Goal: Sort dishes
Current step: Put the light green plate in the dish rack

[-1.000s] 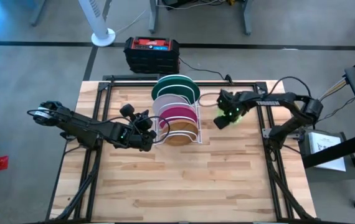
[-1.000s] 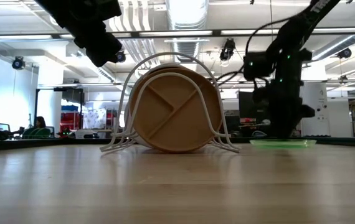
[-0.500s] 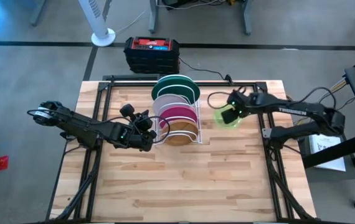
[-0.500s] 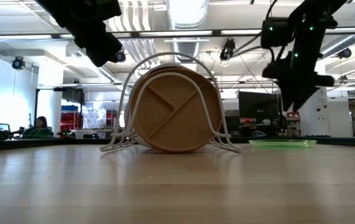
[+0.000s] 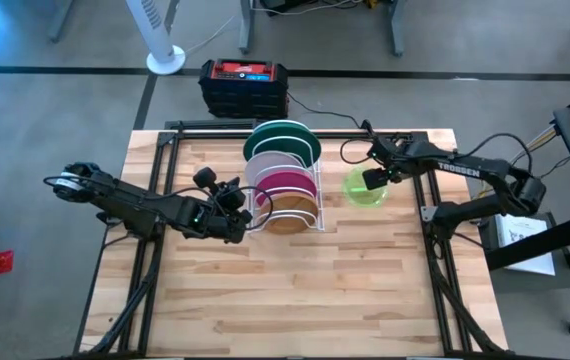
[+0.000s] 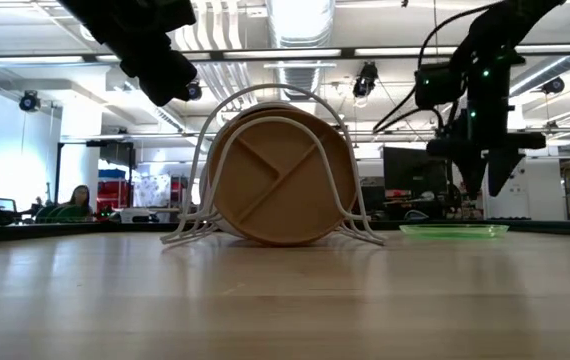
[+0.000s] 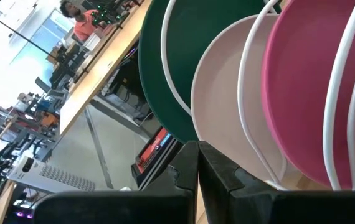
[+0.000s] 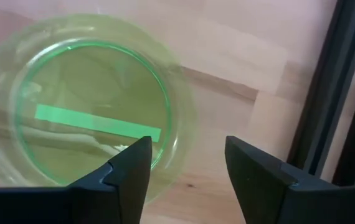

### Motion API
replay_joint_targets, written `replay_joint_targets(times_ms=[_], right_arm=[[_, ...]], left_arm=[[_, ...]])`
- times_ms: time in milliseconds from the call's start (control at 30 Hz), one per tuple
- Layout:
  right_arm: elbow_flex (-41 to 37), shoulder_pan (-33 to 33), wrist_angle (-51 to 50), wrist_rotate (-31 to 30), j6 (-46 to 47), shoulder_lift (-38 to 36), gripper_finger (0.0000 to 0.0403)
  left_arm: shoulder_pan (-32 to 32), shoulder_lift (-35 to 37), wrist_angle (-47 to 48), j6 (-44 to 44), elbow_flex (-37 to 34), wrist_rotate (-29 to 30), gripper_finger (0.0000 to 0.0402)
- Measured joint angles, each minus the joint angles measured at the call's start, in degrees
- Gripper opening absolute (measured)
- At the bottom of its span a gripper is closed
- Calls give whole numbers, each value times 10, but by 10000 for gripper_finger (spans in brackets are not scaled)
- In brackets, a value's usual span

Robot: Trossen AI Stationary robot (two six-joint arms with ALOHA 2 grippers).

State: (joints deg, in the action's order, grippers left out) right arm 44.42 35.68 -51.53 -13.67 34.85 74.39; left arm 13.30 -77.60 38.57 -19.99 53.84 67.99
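The little lime-green plate point(image 5: 366, 189) lies flat on the table point(image 5: 295, 290), just beside the white wire rack point(image 5: 287, 205) on its right side. The right gripper point(image 5: 372, 179) hangs over that plate, up in the air and not touching it. Its two fingers point(image 8: 125, 171) stand wide apart with nothing between them. So the plate still has to be picked up, and the arm's job now is to line up and grasp it.

To do that well, I think the arm should line up over the rim before going down. If it slides sideways while low, a finger could catch the plate's rim and push it across the wood. It should also keep away from the rack, which is close by.

The rack holds four plates standing on edge, one behind the other. At the back is the big dark green plate point(image 5: 283, 137). Then comes the white plate point(image 5: 277, 158), then the pink plate point(image 5: 285, 182). At the front is the brown plate point(image 6: 283, 176) with divided sections.

The left gripper point(image 5: 235, 210) waits at the rack's left side, near the front. Its fingers point(image 7: 187, 168) are pressed together and hold nothing.
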Motion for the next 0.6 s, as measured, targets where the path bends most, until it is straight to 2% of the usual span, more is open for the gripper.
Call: replay_joint_targets(times_ms=[367, 600], right_arm=[[-1, 7, 20, 0, 2, 120, 192], [-1, 21, 31, 3, -19, 155, 188]], left_arm=[[0, 0, 0, 0, 0, 0, 0], [0, 0, 0, 0, 0, -1, 0]])
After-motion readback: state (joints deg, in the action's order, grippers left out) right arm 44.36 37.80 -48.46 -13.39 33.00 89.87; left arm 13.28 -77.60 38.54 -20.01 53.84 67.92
